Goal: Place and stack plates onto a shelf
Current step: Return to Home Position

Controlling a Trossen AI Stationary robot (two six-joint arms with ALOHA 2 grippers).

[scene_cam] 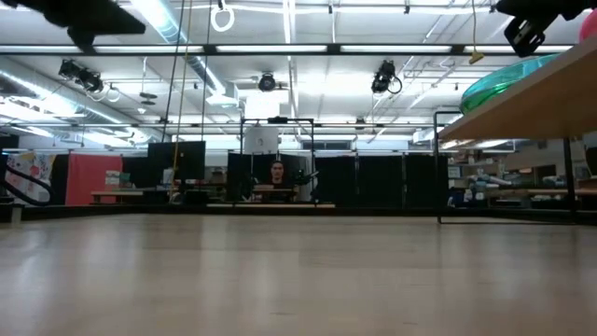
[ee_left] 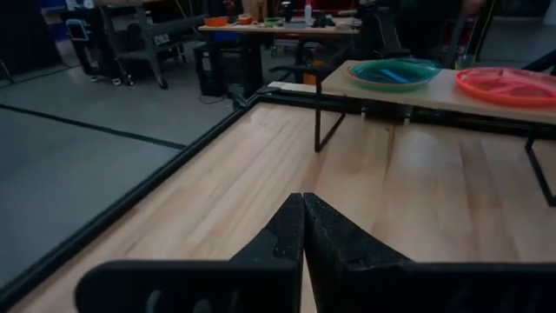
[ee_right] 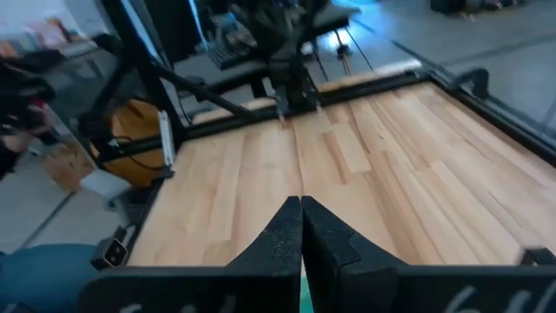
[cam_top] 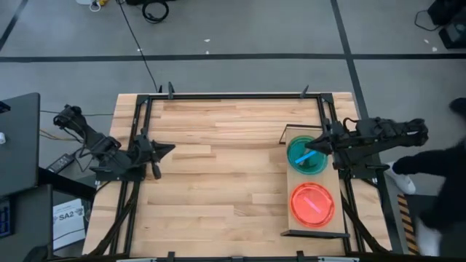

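The shelf [cam_top: 312, 177] stands along the table's right side, a light-wood board on thin black legs [ee_left: 323, 122]. On its far half lies a green and teal stack of plates [cam_top: 300, 161]; on its near half lies an orange and pink stack [cam_top: 313, 204]. My right gripper [cam_top: 309, 150] is shut and hovers over the green stack; the low view shows it [scene_cam: 525, 37] a little above that stack's rim [scene_cam: 504, 82]. My left gripper [cam_top: 170, 148] is shut and waits over the table's left part, pointing right [ee_left: 303, 198].
Bare wood fills the table's middle [cam_top: 226, 167]. Black frame rails run along the table's edges [cam_top: 233, 96]. A person in dark clothes stands just beyond the table's right side [cam_top: 437, 171]. A dark desk sits off the left edge [cam_top: 18, 145].
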